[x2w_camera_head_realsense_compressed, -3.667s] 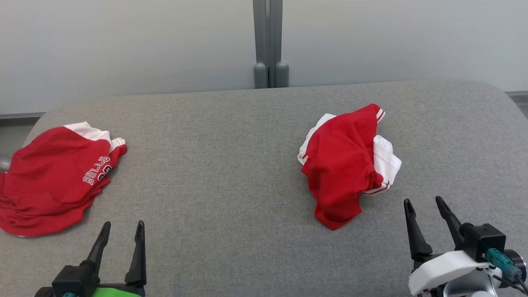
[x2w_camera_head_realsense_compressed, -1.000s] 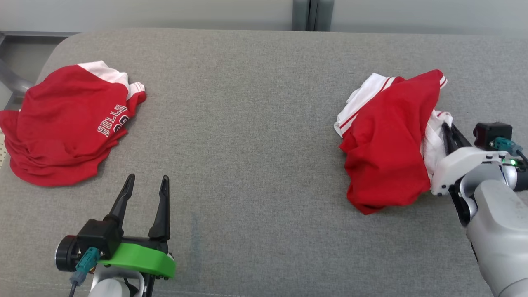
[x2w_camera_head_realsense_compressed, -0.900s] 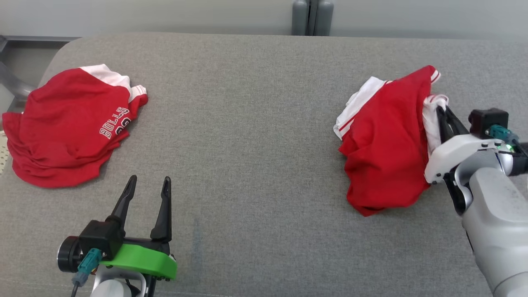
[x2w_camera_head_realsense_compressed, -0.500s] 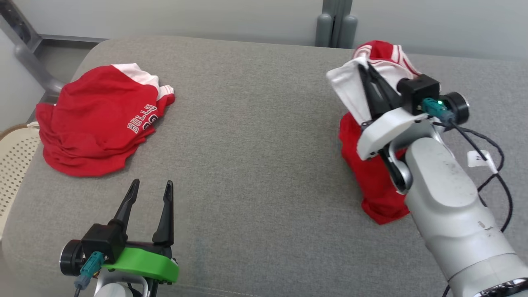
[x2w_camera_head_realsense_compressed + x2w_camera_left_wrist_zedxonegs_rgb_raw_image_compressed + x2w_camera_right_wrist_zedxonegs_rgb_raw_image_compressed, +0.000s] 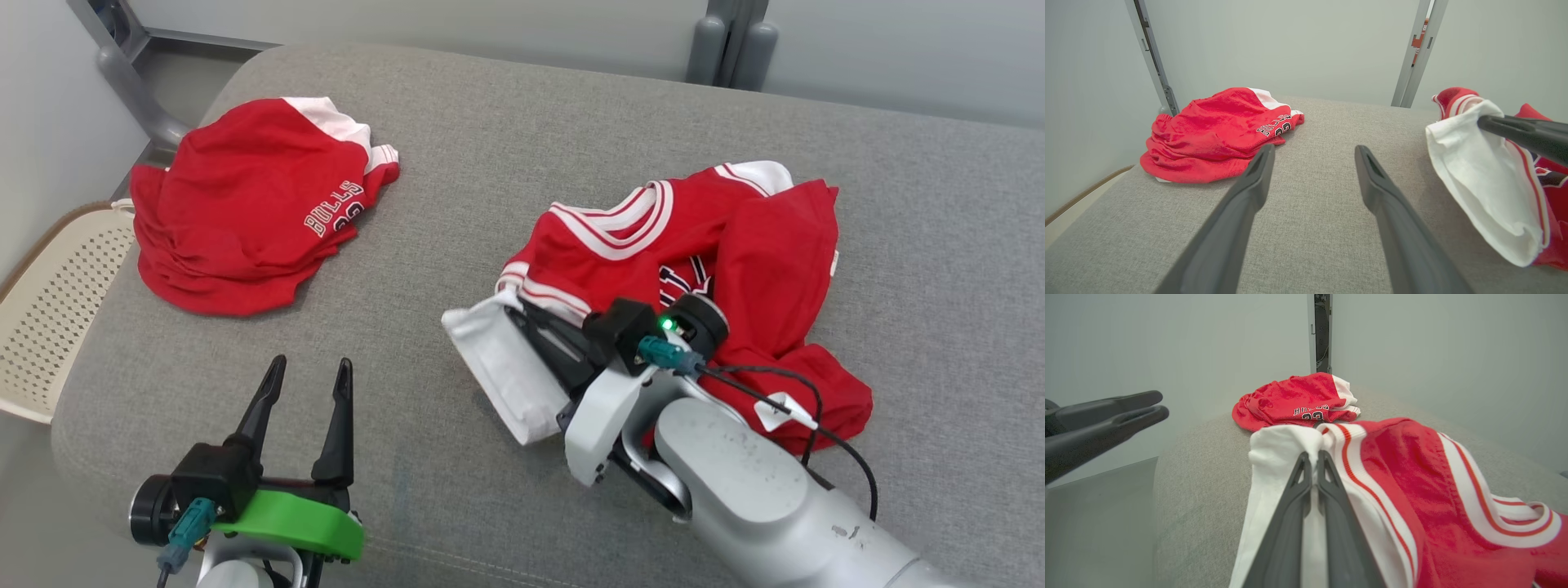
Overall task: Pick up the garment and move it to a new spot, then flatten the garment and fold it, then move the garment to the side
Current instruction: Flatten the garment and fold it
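2nd jersey (image 5: 245, 212) left of garment (image 5: 767, 245), nr basket (image 5: 49, 318).

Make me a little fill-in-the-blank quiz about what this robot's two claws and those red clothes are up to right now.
1. The right gripper is shut on a flap of the jersey, and that flap's colour is ____.
2. The left gripper holds nothing, and its jaws stand ____.
3. The lettering on the other red garment, lying toward the robot's left, reads ____.
4. Both garments lie on a padded surface whose colour is ____.

Missing words: white; open; BULLS; grey.
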